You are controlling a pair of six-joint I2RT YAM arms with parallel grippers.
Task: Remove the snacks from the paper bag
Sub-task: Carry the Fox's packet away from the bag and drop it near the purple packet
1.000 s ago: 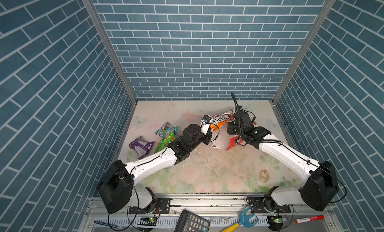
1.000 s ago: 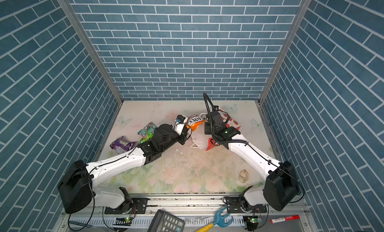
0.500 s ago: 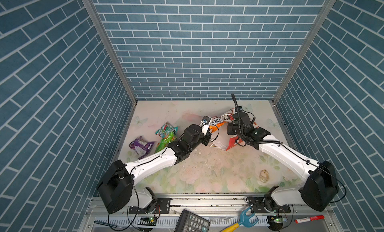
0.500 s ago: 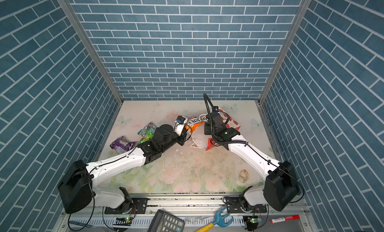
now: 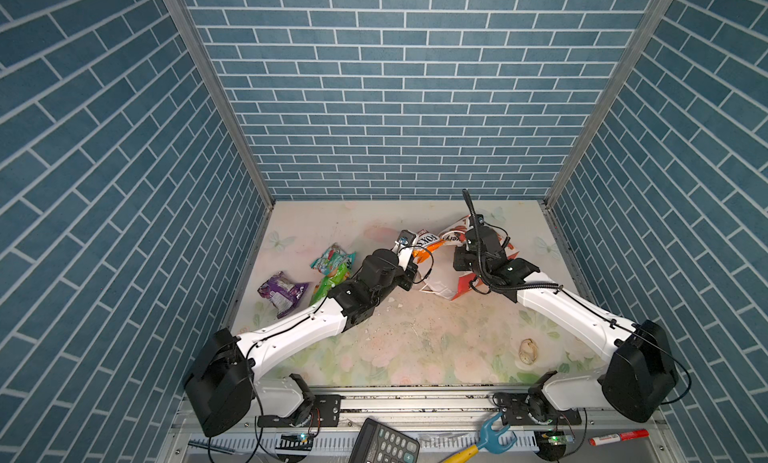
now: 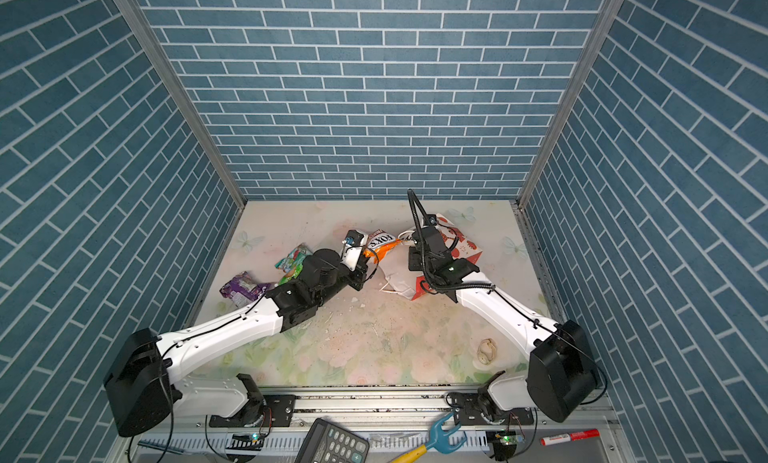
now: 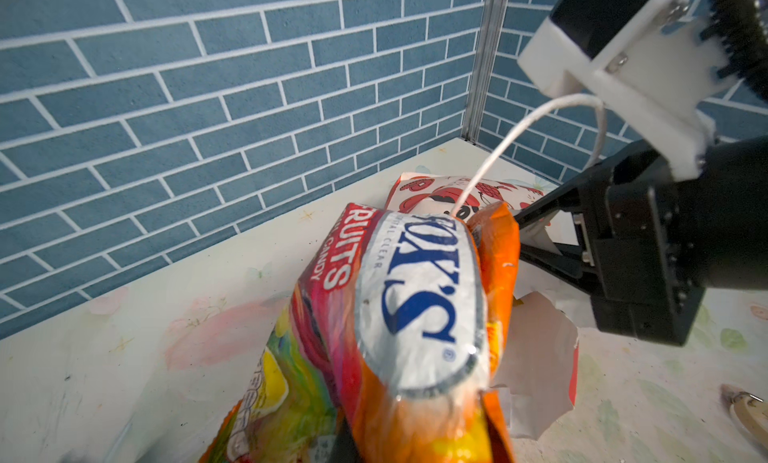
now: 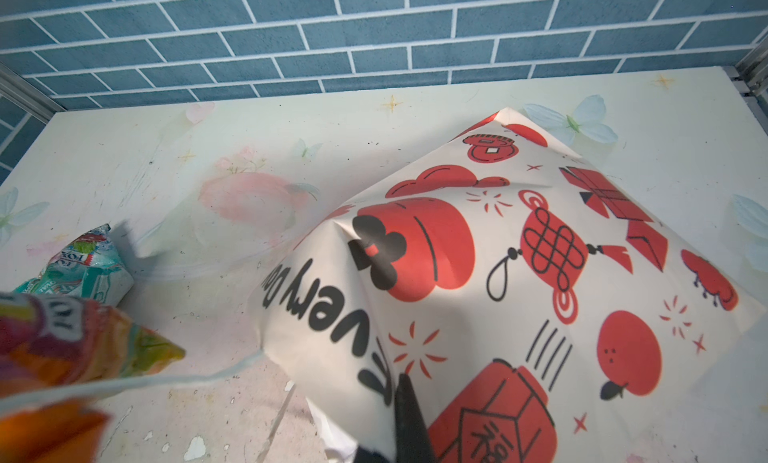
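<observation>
Left wrist view: left gripper (image 5: 415, 255) is clamped on the orange packet (image 7: 415, 315), whose long axis runs from the jaws toward the bag (image 7: 432, 189), where the cord (image 7: 498, 149) meets its far end. Right gripper (image 7: 525, 236) pinches the bag's edge, jaws together.

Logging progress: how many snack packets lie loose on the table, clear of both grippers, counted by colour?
Purple packet: 1
Teal packet: 1
Bright green packet: 1
Total: 3
</observation>
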